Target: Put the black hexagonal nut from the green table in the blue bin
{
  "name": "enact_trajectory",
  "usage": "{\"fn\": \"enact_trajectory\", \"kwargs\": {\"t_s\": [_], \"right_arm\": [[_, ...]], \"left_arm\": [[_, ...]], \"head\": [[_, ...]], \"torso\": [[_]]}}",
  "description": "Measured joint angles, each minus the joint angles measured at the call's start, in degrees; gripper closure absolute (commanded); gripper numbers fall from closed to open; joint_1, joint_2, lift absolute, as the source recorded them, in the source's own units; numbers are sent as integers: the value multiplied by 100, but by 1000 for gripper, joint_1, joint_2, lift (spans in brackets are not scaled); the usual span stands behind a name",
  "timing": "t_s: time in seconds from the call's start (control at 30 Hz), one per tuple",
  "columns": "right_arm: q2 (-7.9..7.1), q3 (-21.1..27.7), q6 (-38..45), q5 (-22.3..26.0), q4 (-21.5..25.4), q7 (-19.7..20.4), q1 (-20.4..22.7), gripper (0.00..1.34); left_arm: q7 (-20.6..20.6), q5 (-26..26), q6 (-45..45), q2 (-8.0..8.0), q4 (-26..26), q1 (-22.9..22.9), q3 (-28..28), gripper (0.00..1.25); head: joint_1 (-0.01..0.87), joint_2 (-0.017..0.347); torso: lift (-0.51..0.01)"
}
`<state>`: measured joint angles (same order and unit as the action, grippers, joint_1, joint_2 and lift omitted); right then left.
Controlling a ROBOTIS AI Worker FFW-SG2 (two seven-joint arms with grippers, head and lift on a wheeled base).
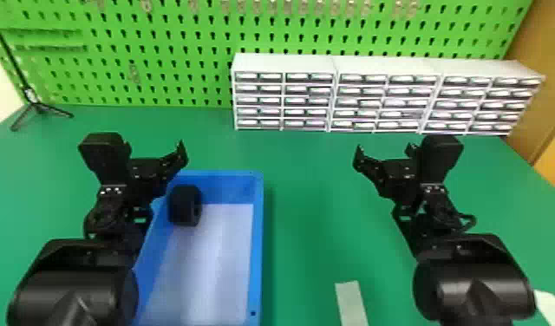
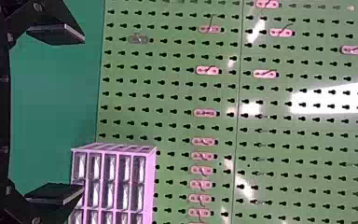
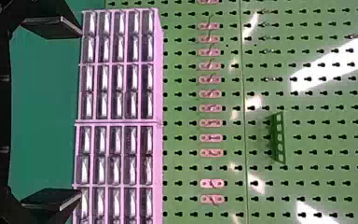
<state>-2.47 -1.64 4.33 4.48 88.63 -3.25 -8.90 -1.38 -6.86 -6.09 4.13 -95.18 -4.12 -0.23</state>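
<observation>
At the left, my left gripper [image 2: 83, 114] is above the green table [image 1: 311, 225], its two flat fingers [image 2: 58, 34] wide apart and with nothing between them. Just beside it and lower, the black hexagonal nut [image 1: 182, 206] lies inside the blue bin [image 1: 257, 242], near the far left corner, so I judge the placing as done. Whether the nut touches the bin's wall, I cannot tell.

The nut looks thick, stiff and not fragile. Its weight I can only guess: rather light if it is plastic, heavier if it is metal. The outside is dull black, so I expect not much slipping. If I must take it again, I would close on two opposite flat sides at the middle of its body, and keep away from the round hole in the end that faces right. The near wall could disturb one finger.

The bin has smooth blue walls with straight rims and a rounded corner; its pale floor shines softly. Behind, along the table's far edge, stand white drawer cabinets [image 1: 285, 63], boxy and hard, with shiny little fronts. At the right, above the table, my right gripper [image 3: 80, 113] waits, its fingers also wide apart and empty.
</observation>
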Motion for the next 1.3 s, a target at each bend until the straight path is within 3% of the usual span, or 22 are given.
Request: {"fn": "enact_trajectory", "kwargs": {"t_s": [1.3], "right_arm": [[-60, 42, 38, 26, -39, 27, 47, 104]], "left_arm": [[51, 33, 29, -8, 0, 60, 45, 160]], "head": [[686, 28]], "torso": [[-96]]}}
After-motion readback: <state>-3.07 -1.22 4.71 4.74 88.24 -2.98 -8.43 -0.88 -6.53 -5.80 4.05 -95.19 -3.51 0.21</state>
